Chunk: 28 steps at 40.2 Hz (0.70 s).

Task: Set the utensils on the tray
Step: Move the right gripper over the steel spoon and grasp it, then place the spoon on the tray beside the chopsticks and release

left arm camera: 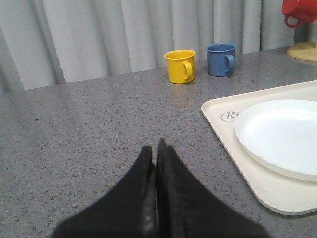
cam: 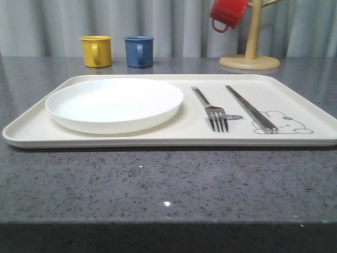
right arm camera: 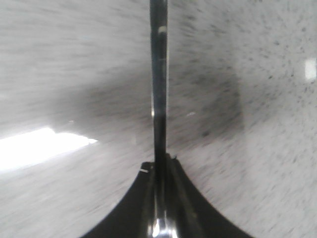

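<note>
Here grey speckled table (cam: 158, 179) | cream tray (cam: 158, 138) | pale curtain (cam: 52, 26).

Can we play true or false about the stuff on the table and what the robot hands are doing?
1. The white plate sits on the tray. True.
2. The fork lies on the bare table beside the tray. False: it lies on the tray, between the plate and the chopsticks.
3. The red cup stands on the table next to the blue cup. False: it hangs up on a wooden stand; the yellow cup is the blue cup's neighbour.
4. The left gripper is closed with nothing in it. True.
5. The right gripper is wide open. False: it is closed on a thin shiny metal piece.
</note>
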Available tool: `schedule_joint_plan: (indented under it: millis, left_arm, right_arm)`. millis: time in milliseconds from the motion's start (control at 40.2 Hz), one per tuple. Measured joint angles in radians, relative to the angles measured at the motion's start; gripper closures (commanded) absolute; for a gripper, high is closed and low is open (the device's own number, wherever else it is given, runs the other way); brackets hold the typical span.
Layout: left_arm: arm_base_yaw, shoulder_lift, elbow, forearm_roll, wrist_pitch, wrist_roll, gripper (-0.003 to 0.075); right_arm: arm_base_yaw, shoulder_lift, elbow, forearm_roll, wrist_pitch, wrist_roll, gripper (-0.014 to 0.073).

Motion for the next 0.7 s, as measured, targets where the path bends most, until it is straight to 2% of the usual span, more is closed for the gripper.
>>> schedule_joint_plan:
  millis: [199,398,522,696]
  left_arm:
    - [0.000,0.000,0.000,0.000,0.000,0.000,0.0738]
    - [0.000,0.000,0.000,0.000,0.000,0.000,0.0738]
    - [0.000,0.000,0.000,0.000,0.000,0.000,0.0738]
    - [0.000,0.000,0.000,0.000,0.000,0.000,0.0738]
  right_arm:
    - [0.199,-0.092,0.000,0.048,0.004,0.074,0.0659]
    - [0.371,-0.085,0.000,0.092,0.008,0.136,0.0659]
    - [0.417,-0.056,0.000,0.108,0.010,0.158,0.0659]
    - [0.426,-0.005,0.000,0.124,0.010,0.169,0.0659]
